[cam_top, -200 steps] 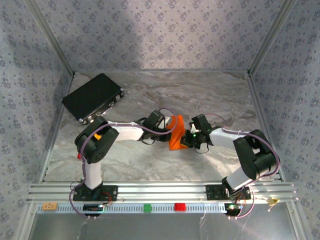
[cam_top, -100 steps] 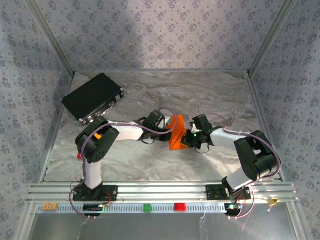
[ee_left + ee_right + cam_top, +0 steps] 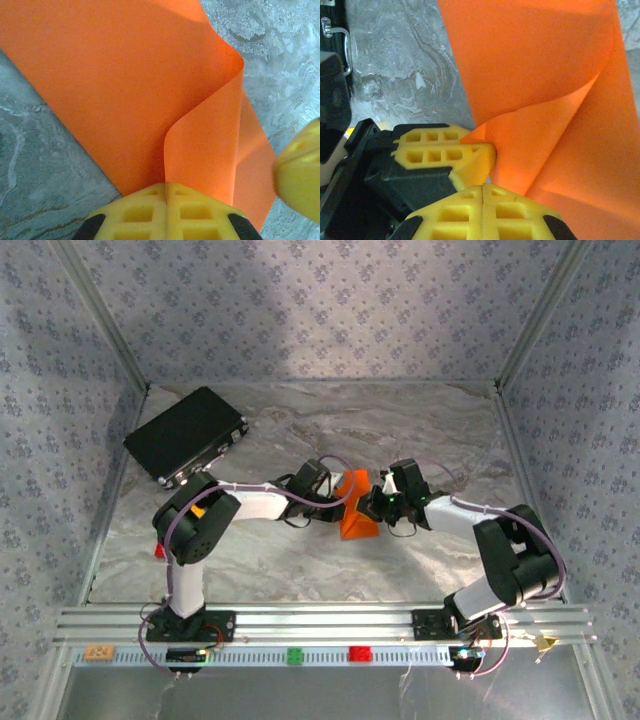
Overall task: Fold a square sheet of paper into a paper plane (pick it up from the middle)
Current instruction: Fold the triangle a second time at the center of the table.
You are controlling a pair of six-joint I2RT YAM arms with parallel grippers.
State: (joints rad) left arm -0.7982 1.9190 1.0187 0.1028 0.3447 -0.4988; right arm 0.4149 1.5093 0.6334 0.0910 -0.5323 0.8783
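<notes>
The square sheet of paper [image 3: 356,515], bright orange, lies with a flap folded up at the table's middle between both grippers. My left gripper [image 3: 338,502] is at its left side, and in the left wrist view the left gripper [image 3: 166,186] is shut with a curled flap of the sheet [image 3: 130,90] rising out of the seam. My right gripper [image 3: 376,508] hovers over the sheet's right side. In the right wrist view the right gripper [image 3: 483,187] is shut above the sheet [image 3: 535,75], which passes beneath its fingers. The left fingers [image 3: 445,150] pinch a corner beside it.
A black rectangular case [image 3: 187,435] lies at the back left. A small red block [image 3: 159,551] sits by the left arm's base. Green [image 3: 295,655] and red [image 3: 358,653] markers sit on the front rail. Patterned walls close in the marble table [image 3: 430,430].
My right gripper has shifted up and toward the back and turned at the wrist, staying over the sheet's right side. The left arm has hardly moved.
</notes>
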